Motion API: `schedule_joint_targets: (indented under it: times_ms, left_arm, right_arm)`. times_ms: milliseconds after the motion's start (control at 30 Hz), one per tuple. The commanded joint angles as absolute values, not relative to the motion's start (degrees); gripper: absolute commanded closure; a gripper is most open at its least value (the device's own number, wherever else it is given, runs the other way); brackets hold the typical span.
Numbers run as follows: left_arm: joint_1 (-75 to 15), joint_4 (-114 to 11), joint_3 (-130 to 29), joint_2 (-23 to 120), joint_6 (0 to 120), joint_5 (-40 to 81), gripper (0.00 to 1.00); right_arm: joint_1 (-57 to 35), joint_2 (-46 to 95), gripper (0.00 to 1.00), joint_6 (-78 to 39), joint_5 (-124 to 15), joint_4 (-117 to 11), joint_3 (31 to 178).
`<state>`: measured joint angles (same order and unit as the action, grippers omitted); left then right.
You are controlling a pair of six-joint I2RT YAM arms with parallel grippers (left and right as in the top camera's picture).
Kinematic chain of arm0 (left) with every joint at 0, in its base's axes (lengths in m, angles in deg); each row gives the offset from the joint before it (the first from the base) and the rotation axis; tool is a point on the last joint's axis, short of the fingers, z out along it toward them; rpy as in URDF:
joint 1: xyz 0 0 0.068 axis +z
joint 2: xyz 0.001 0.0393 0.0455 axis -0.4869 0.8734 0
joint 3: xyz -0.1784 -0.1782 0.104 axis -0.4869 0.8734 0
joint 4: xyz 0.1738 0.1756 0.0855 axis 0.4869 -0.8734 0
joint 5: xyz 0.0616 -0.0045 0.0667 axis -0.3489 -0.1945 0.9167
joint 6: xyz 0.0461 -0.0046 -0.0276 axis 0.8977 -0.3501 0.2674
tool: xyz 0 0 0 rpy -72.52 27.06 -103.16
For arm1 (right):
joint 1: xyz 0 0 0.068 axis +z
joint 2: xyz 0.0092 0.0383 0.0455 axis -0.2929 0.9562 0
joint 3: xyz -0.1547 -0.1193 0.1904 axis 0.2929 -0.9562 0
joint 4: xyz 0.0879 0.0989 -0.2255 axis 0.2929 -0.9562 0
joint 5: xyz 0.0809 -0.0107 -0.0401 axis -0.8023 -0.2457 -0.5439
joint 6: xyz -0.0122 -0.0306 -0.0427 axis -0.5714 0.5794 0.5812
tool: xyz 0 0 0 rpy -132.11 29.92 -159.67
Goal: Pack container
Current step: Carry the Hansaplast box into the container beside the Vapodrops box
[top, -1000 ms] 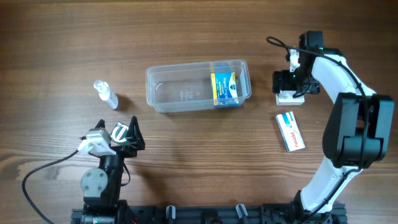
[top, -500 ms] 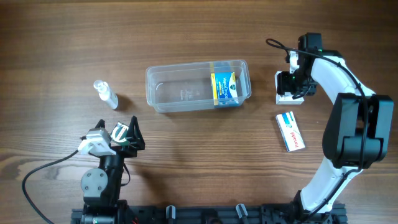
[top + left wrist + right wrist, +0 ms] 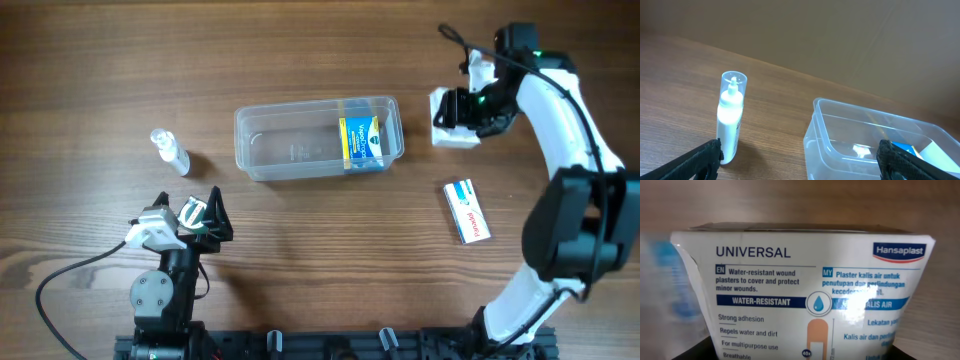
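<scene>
The clear plastic container (image 3: 290, 107) lies mid-table with a blue and yellow box (image 3: 362, 142) standing in its right end. My right gripper (image 3: 468, 112) is shut on a white Hansaplast plaster box (image 3: 449, 133), held above the table just right of the container. That box (image 3: 805, 290) fills the right wrist view and hides the fingertips. My left gripper (image 3: 200, 212) rests open near the front left. In its wrist view the container (image 3: 840, 145) and the blue box (image 3: 907, 149) lie ahead at the right, the blue box beyond the right finger.
A small clear-capped white bottle (image 3: 170, 150) stands left of the container, seen upright in the left wrist view as the bottle (image 3: 730, 120). Another white and blue box (image 3: 467, 210) lies flat on the table at the right, below the right gripper.
The right gripper closed on the white plaster box, lifted it off the table and carried it up and left toward the container. The left arm stayed still.
</scene>
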<state>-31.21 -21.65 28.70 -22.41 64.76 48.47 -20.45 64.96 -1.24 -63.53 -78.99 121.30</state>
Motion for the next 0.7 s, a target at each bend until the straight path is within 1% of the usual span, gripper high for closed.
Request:
schedule_joint_targets:
  times_ms: [0, 167, 367, 667]
  left_arm:
    - [-30.6, -21.8, 29.0, -22.8, 64.3, 47.8, 0.0]
    - [-30.6, -21.8, 29.0, -22.8, 64.3, 47.8, 0.0]
    - [-30.6, -21.8, 29.0, -22.8, 64.3, 47.8, 0.0]
    - [-30.6, -21.8, 29.0, -22.8, 64.3, 47.8, 0.0]
  right_arm:
    - [-20.0, 59.1, 0.3, -0.8, -77.0, -78.8, 123.0]
    - [-16.8, 55.6, 0.3, -1.1, -79.3, -78.6, 123.0]
    - [-8.6, 55.3, 0.3, -1.4, -78.4, -77.5, 123.0]
    - [2.4, 55.3, 0.29, -14.5, -58.8, -77.1, 122.1]
